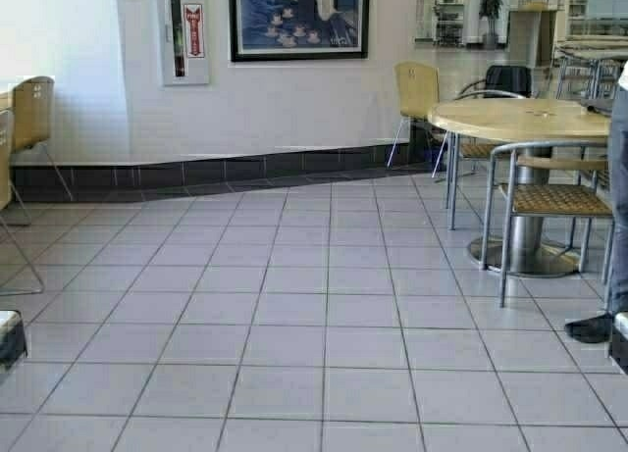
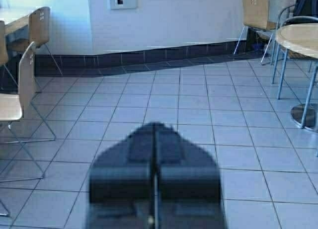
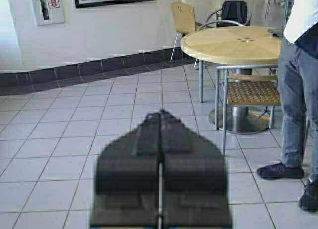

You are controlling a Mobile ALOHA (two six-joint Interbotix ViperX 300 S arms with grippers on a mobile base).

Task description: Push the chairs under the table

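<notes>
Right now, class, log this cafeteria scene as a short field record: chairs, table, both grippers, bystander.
chairs: two plywood chairs at far left, the nearer one pulled out from the table
table: long table, corner visible at far left
left gripper: jaws shut, over bare floor
right gripper: jaws shut, over bare floor
person: standing beside round table

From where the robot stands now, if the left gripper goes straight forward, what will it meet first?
Probably nothing near: the shut left gripper points over bare tiled floor toward the white wall. The plywood chairs stay off to its left side. Depth is unclear.
</notes>
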